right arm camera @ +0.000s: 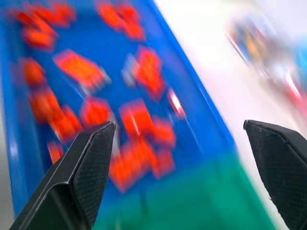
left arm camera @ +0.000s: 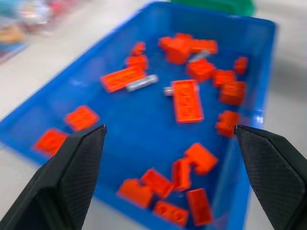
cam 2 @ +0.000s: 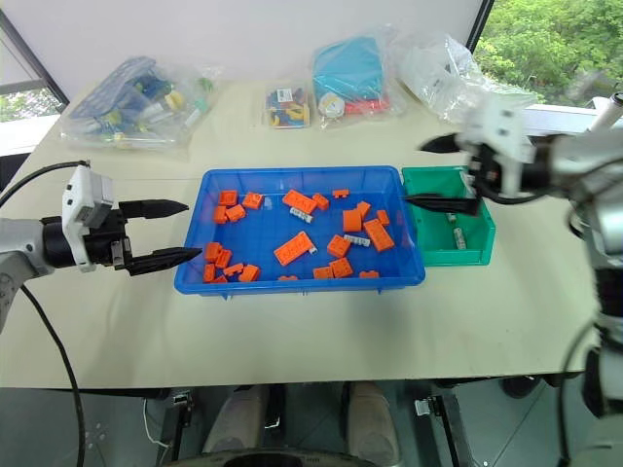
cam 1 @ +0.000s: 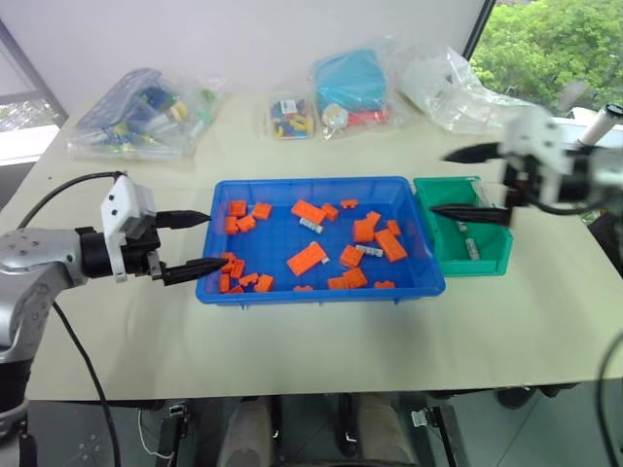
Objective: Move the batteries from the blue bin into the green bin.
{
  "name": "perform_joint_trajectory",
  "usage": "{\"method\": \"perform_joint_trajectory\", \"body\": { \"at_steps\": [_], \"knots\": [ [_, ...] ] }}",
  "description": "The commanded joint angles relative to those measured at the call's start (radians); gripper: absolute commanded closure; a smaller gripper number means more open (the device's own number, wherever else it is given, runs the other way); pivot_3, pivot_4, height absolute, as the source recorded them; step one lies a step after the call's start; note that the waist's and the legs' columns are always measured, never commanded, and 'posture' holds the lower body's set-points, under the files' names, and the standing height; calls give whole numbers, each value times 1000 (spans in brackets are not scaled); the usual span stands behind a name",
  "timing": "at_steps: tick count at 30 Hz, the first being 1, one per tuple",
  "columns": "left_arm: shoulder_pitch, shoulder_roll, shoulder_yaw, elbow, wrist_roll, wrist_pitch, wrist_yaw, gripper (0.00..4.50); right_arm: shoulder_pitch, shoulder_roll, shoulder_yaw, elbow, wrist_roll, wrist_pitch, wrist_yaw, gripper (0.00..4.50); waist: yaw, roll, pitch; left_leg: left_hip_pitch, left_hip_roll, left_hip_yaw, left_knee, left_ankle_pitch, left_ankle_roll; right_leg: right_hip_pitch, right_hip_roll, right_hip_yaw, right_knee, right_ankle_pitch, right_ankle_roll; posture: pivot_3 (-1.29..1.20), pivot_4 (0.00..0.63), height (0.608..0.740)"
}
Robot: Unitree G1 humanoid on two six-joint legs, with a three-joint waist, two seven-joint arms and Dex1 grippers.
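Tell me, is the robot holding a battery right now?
No. Both grippers are open and empty: the left gripper at the blue bin's edge, the right gripper over the green bin.

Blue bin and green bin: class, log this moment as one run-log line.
left claw: open, empty, at blue bin end | right claw: open, empty, over green bin | batteries: some in green bin, others in blue bin

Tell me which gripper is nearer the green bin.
Right. The right gripper hangs open at the green bin, one finger over its inside. The left gripper, also open, sits at the far end of the blue bin, away from it.
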Motion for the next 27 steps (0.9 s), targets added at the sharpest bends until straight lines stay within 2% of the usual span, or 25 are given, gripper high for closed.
{"method": "perform_joint_trajectory", "body": {
  "at_steps": [1,5,9,12,17,25,27],
  "knots": [
    [12,34,-23,-61,-12,-16,-61,0,-126,120,166,49,-88,-66,78,84,3,1,0,0,0,0,0,0,0,0,0,0,0,0,0,0,150,736],
    [19,31,-44,-89,-4,-19,-64,0,-257,325,330,245,-205,-141,107,84,6,0,0,-2,-1,0,1,0,0,0,0,0,1,2,3,0,150,736],
    [37,22,-36,-107,-8,-14,-44,0,-330,454,402,441,-295,-262,117,84,10,0,1,-2,-1,0,2,0,0,0,0,0,1,2,3,0,150,736],
    [68,21,7,-145,-39,17,-15,0,-373,558,483,632,-398,-426,117,84,2,0,1,-1,-1,0,2,0,0,0,0,0,1,2,3,0,150,736],
    [126,30,75,-197,-62,46,25,0,-420,640,535,876,-508,-646,115,84,1,0,1,-1,-1,-1,1,0,0,0,1,0,3,2,3,0,150,736],
    [211,27,158,-262,-89,75,76,0,-449,731,501,1064,-566,-759,98,84,-2,0,1,0,0,-1,0,1,-1,1,1,0,3,2,3,0,150,736],
    [212,30,166,-267,-95,81,84,0,-448,739,486,1080,-567,-764,110,624,-1,0,1,0,0,-1,1,1,-2,1,1,0,3,2,3,0,150,736]
  ]
}}
